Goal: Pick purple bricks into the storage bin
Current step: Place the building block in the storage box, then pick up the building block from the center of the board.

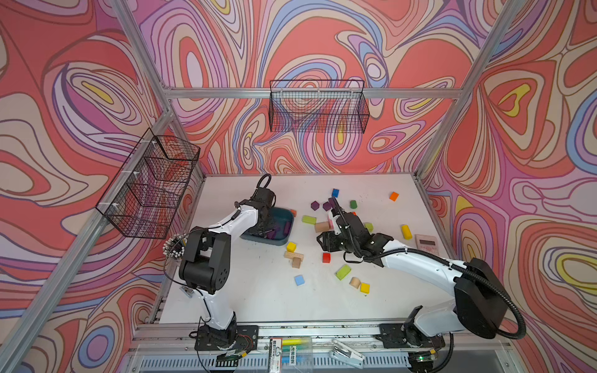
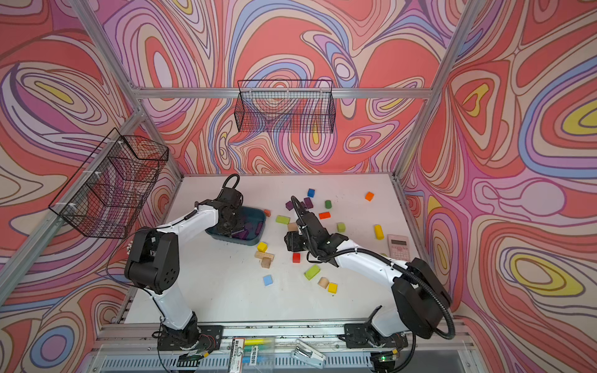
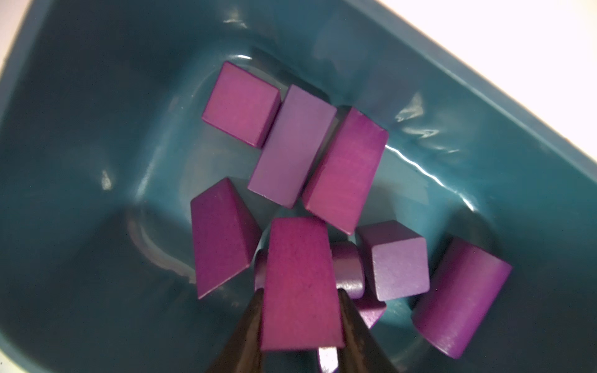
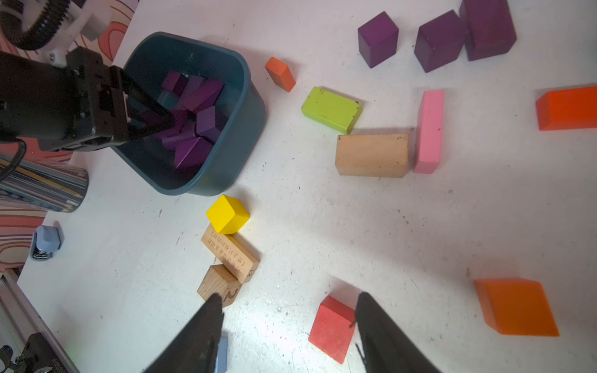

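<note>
Left hand clamped on a purple brick within the storage bin; right hand apart, empty. Bricks likely light, rigid, slick: grip flat parallel faces.

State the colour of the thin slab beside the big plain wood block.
Pink; the slab shows best in the right wrist view.

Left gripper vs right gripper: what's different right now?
1. The left gripper is closed on a purple brick; the right gripper is open and empty.
2. The left gripper reaches into the storage bin; the right gripper hangs over the table, next to a red block.
Shared: both have dark, tapered fingers.
</note>
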You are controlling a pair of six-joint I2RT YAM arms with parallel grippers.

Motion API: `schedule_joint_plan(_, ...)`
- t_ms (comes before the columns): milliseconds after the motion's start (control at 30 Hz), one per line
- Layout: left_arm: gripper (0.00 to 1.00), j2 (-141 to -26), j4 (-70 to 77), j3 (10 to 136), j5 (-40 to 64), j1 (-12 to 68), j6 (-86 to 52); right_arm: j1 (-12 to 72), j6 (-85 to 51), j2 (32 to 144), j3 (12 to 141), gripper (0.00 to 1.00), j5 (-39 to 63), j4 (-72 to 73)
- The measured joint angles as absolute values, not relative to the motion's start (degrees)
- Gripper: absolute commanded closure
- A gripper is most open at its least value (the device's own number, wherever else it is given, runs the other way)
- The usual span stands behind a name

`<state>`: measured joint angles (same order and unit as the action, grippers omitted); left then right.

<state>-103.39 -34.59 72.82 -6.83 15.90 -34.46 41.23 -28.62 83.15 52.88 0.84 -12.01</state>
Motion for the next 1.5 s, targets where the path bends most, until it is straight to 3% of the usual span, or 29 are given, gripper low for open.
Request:
schedule_joint_plan(733, 0.32, -87.81, -44.73, 78.28, -7.22, 15.79, -30.61, 42.48, -26.85, 86.48, 63.31, 0.32, -1.17, -16.05)
schedule_joint_plan(1333, 0.22, -80.99, -50.98, 84.51, 7.84, 15.75, -18.96, 42.48, -23.44, 92.18, 76.55, 0.28, -7.55, -25.58)
schedule_joint_plan(1367, 0.19, -80.53, -50.74, 84.33, 8.45, 15.75, -18.50, 42.48, -23.44, 92.86, 77.36, 0.28, -7.88, -26.13)
schedule_joint_plan(1400, 0.00, -79.77, -50.26, 83.81, 9.13, 15.75, -17.89, 42.48, -23.53, 93.76, 78.41, 0.27, -8.34, -26.87)
schedule_joint_plan(1500, 0.00, -76.86, -48.12, 80.66, 11.46, 15.75, -16.99, 42.48, -24.34, 96.75, 81.76, 0.26, -9.82, -28.69)
